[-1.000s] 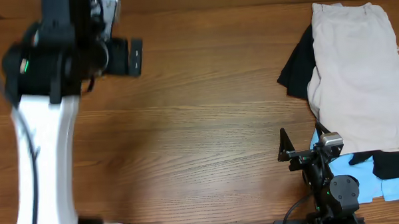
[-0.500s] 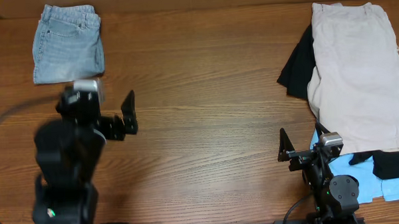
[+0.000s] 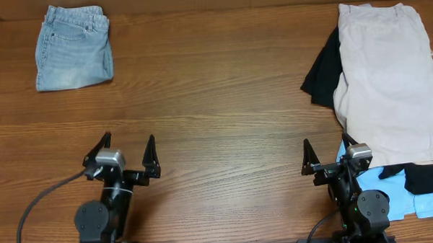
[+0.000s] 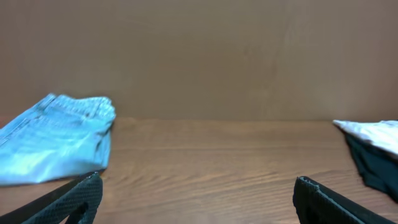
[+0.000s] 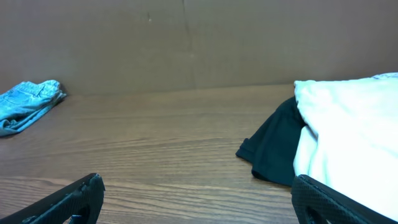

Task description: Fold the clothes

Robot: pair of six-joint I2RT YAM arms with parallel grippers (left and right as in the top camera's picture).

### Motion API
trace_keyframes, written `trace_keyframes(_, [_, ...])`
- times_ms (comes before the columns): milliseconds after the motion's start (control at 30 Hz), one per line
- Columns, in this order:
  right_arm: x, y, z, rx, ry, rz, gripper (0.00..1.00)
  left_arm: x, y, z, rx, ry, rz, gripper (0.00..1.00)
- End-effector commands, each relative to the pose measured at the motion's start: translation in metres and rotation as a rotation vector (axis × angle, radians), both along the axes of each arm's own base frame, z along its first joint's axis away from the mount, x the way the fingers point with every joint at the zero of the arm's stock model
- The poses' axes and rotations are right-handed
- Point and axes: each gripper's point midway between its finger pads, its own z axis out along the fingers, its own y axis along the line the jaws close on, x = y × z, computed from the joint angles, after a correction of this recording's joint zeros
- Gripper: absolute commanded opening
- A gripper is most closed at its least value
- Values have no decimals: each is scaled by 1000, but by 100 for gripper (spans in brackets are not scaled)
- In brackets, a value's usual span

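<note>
Both your grippers are empty. The left gripper and the right gripper each stand with jaws spread wide, holding nothing.

Take the beige shorts as your reference. The denim shorts lie well apart to their left, by the far edge of the table. They look folded already, so the work left is probably the pile.

The pile is where trouble starts. The black garment pokes out from under the left edge of the beige shorts, and the sky-blue garment shows beneath their near hem, with more black cloth over it. If you pinch low at either edge, you may catch two layers at once and drag the whole heap.

Your right gripper sits just beside the near-left corner of the beige shorts. From there, a careless sweep could snag the hem or the blue cloth beside the arm's base.

The beige shorts run to the picture's right border, so you cannot tell how much table lies beyond them. Pulling that way risks sliding cloth off.

Your left gripper is well apart to the left of the beige shorts, so a two-handed lift means a long reach.
</note>
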Motion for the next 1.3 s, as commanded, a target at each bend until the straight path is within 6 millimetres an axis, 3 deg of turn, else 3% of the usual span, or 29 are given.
trace_keyframes(0, [0,-3,3,1,-14,-14,100,-4,9,-11,-13,-23,39,100])
trace_keyframes(233, [0,-3,3,1,-14,-14,100,-9,17,-30,-10,-42,87,100])
trace_keyframes(467, [0,-3,3,1,-14,-14,100,-8,16,-62,-18,71,79,100])
trace_keyframes(1267, [0,-3,3,1,-14,-14,100,-8,17,-63,-24,76,84,100])
